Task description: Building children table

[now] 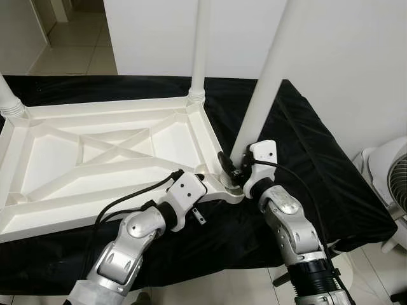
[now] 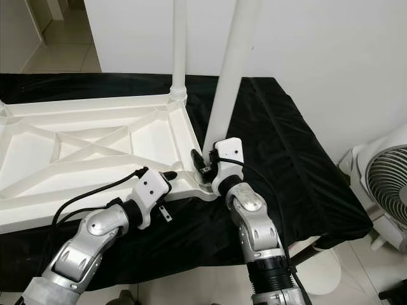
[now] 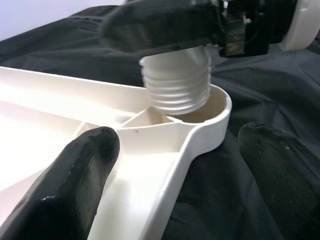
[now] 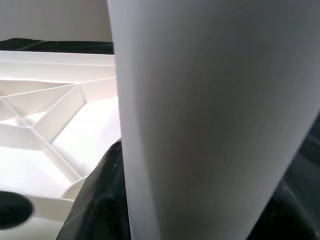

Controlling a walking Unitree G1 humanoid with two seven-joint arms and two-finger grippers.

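A white plastic table top [image 1: 114,159] lies upside down on a black cloth [image 1: 305,165]. Legs stand screwed in at its far right corner [image 1: 198,57] and far left corner [image 1: 9,101]. My right gripper [image 1: 233,170] is shut on the lower end of a third white leg [image 1: 270,76], which leans to the right. Its threaded end [image 3: 175,85] sits tilted at the mouth of the near right corner socket [image 3: 217,112]. My left gripper [image 1: 203,194] is open, and its fingers [image 3: 82,172] straddle the table top's near rim just short of that socket.
A white fan [image 2: 385,184] stands on the floor at the right, close to the cloth's corner. A white wall [image 1: 343,51] rises behind the table. Pale floor tiles [image 1: 76,44] show at the back left.
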